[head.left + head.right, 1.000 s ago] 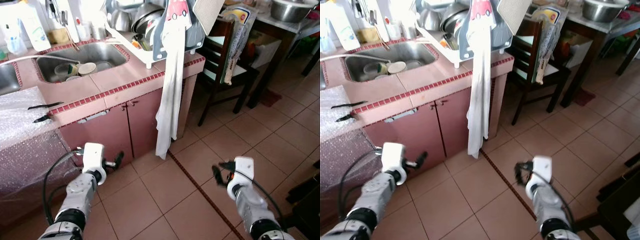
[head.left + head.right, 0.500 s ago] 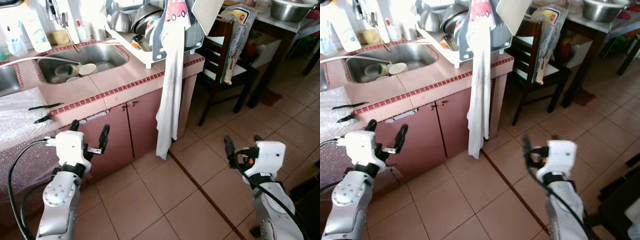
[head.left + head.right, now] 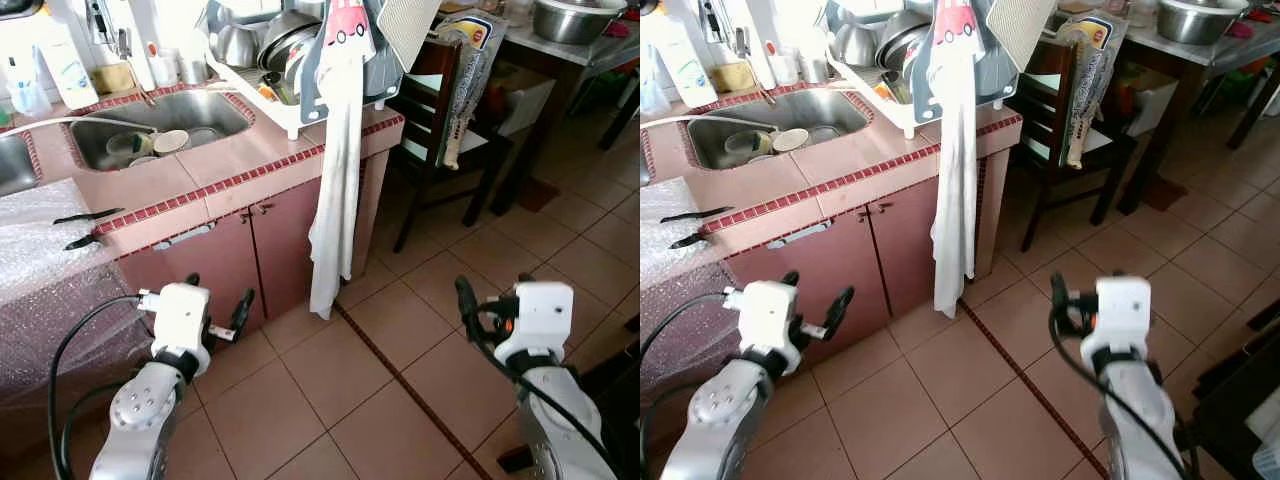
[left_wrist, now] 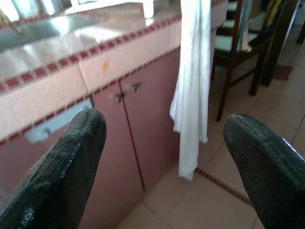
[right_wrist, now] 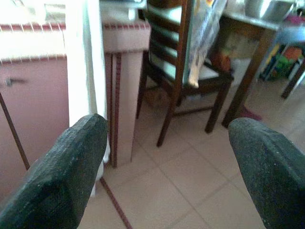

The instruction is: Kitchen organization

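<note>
A pink-tiled counter (image 3: 215, 165) edged with dark red trim carries a steel sink (image 3: 165, 118) holding bowls and cups, a white dish rack (image 3: 285, 75) stacked with pots at its right end, and a sheet of bubble wrap (image 3: 35, 235) at its left. Two black strips of tape hold down the wrap's edge.
</note>
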Available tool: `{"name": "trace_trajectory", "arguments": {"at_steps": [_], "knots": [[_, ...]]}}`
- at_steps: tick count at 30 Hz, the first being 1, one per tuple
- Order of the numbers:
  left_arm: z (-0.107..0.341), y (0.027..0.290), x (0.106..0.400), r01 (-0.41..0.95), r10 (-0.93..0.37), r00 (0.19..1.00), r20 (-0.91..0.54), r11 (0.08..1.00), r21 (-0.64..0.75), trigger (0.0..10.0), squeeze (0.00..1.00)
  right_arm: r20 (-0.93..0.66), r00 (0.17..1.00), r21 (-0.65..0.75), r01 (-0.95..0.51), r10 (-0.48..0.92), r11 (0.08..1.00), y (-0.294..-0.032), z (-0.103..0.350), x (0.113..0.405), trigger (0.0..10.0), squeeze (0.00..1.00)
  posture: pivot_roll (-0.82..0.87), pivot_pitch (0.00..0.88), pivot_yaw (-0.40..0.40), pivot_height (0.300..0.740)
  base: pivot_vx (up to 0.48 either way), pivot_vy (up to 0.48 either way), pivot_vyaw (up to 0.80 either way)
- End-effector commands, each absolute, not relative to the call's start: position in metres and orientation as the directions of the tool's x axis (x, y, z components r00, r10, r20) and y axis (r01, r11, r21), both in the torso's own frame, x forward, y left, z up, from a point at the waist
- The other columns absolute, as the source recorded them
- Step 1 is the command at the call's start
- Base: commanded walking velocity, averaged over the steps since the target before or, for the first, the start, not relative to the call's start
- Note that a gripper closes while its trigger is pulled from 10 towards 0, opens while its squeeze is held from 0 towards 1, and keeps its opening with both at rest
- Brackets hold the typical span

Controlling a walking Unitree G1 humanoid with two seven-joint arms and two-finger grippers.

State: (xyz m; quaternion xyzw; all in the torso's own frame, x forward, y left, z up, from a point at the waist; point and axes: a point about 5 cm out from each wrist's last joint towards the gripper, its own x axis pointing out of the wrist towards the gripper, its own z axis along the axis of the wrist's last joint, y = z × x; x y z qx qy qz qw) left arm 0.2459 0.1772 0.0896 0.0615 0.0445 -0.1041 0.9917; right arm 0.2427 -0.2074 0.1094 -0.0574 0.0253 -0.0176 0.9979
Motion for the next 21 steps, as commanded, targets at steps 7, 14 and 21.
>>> {"name": "trace_trajectory", "arguments": {"at_steps": [7, 14, 21], "knots": [[0.096, 0.19, 0.26, 0.064, -0.058, 0.995, -0.081, 0.995, 0.075, 10.0, 0.0, -0.013, 1.0, -0.159, 0.024, -0.027, 0.987, -0.207, 0.121, 0.254, 10.0, 0.0, 0.0, 0.0, 0.011, 0.74, 0.0, 0.0, 0.46], [0.095, 0.182, 0.261, 0.09, -0.083, 0.992, -0.09, 0.993, 0.072, 10.0, 0.0, -0.016, 0.999, -0.156, 0.027, -0.029, 0.987, -0.205, 0.121, 0.254, 10.0, 0.0, -0.01, 0.0, 0.011, 0.74, 0.0, 0.0, 0.8], [0.098, 0.178, 0.268, 0.083, -0.076, 0.993, -0.087, 0.993, 0.08, 10.0, 0.0, -0.012, 0.999, -0.144, 0.037, -0.039, 0.989, -0.206, 0.122, 0.257, 10.0, 0.0, -0.01, 0.0, 0.012, 0.74, 0.0, 0.0, 0.42]]}}
